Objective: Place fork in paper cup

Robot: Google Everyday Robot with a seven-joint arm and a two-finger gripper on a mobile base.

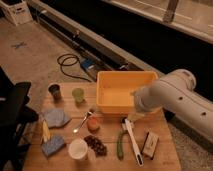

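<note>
the paper cup (78, 148) stands near the front of the desk (162, 157). just beyond it the fork (82, 122) lies flat, its handle running near-left to far-right. the gripper (132, 117), jaws apart and empty, hangs well to the fork's right, by the yellow bin (112, 109).

A flat wooden table (164, 159) holds many things. At the back sit a small dark cup (54, 91), a small see-through green cup (78, 95) and a big yellow plastic tub (103, 95). In the middle lie a crumpled blue-grey cloth (56, 118), a thin silvery fork (82, 121) and a round orange thing (93, 124). In front are a blue sponge (53, 146), a wide white paper cup (78, 148), dark grapes (96, 145), a long green vegetable (120, 147), a white-handled brush (134, 145) and a small box (149, 144). The gripper (131, 116) hangs high over the brush's top end.
</note>
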